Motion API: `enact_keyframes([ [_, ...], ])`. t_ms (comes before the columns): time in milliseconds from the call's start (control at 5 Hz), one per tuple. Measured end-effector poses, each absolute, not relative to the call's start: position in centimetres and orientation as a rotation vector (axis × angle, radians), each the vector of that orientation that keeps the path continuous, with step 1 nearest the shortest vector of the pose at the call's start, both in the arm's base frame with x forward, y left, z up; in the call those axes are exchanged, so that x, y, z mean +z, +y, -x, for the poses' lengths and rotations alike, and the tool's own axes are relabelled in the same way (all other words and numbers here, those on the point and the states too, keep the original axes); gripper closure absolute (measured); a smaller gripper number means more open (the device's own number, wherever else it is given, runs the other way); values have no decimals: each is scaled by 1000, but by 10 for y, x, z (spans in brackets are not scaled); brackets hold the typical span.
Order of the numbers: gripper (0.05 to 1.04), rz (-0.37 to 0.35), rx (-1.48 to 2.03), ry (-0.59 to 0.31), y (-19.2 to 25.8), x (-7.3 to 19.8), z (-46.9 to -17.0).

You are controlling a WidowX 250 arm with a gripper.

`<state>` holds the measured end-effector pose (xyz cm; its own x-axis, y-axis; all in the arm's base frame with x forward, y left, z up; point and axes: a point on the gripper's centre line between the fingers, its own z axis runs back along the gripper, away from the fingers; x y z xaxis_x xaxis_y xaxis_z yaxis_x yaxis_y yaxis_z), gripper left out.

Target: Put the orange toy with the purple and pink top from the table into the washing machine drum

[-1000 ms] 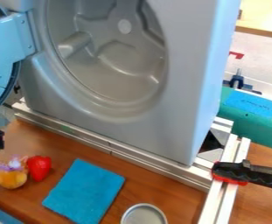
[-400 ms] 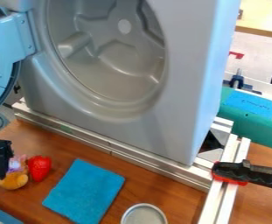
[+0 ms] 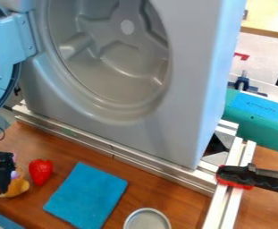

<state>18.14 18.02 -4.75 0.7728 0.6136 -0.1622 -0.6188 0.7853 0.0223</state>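
Observation:
The black gripper (image 3: pixel 3 180) hangs low at the left edge, right over the small orange and purple plush toy (image 3: pixel 18 187), and covers part of it. Whether it grips the toy or only touches it cannot be told. Just right of the toy, a red strawberry (image 3: pixel 40 171) stands on the brown wooden surface (image 3: pixel 165 192). Farther right a blue cloth (image 3: pixel 86 195) lies flat, and a round silvery tin or lid (image 3: pixel 147 220) sits at the bottom edge.
A grey washer-like box (image 3: pixel 135 129) with its blue-rimmed door (image 3: pixel 23 38) swung open at left stands behind a metal rail (image 3: pixel 114 150). A black and red clamp (image 3: pixel 254 177) grips the rails at right. Beyond lies a green case (image 3: pixel 260 117).
From the left edge the gripper has come in over the plush toy and then lower. The toy has shifted and tilted slightly. Strawberry, cloth and tin have kept their places.

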Motion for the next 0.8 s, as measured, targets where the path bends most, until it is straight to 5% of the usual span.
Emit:
enact_keyframes([
  [600,773,60,654,113,178,-60,-191],
  [800,884,87,644,98,175,-59,-194],
])
